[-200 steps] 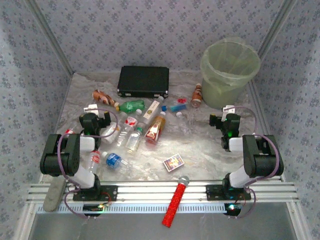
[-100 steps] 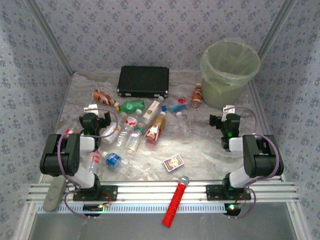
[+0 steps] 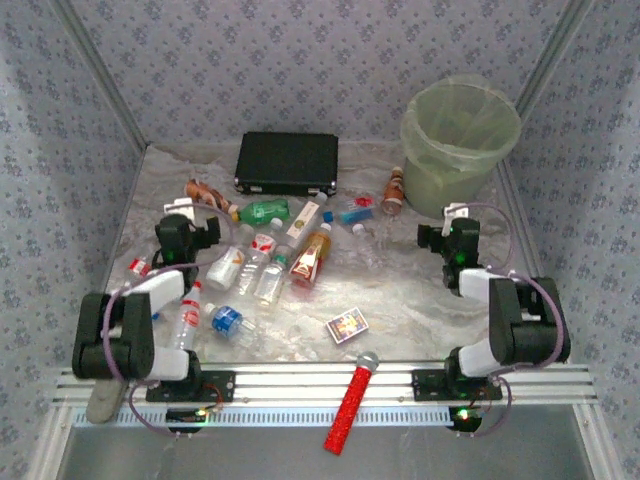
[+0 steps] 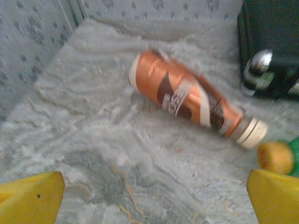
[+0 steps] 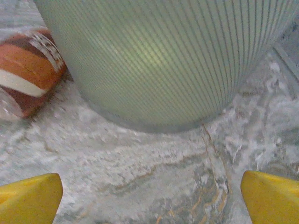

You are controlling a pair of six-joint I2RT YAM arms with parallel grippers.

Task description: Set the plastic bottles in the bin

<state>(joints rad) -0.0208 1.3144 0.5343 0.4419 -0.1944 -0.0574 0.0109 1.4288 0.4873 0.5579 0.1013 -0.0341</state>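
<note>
Several plastic bottles lie on the left half of the table: an orange-brown one [image 3: 203, 191], a green one [image 3: 264, 211], clear ones [image 3: 252, 265] and an orange one [image 3: 312, 254]. Another orange-brown bottle [image 3: 394, 189] lies against the bin [image 3: 460, 140], a pale yellow-green bucket at the far right. My left gripper [image 3: 186, 232] is open just short of the far-left orange-brown bottle [image 4: 187, 97], which lies ahead of its yellow fingertips [image 4: 30, 198]. My right gripper [image 3: 448, 238] is open and empty, facing the bin's ribbed wall [image 5: 163, 56], with the bottle [image 5: 25, 77] at its left.
A flat black case [image 3: 287, 163] lies at the back, its edge [image 4: 275, 42] just right of the left gripper's bottle. A patterned card box [image 3: 347, 325] and a red microphone [image 3: 350, 405] lie near the front. A blue-capped bottle [image 3: 228, 320] lies beside the left arm.
The left arm has raised its gripper slightly. The right gripper has barely moved. Both stay open.
</note>
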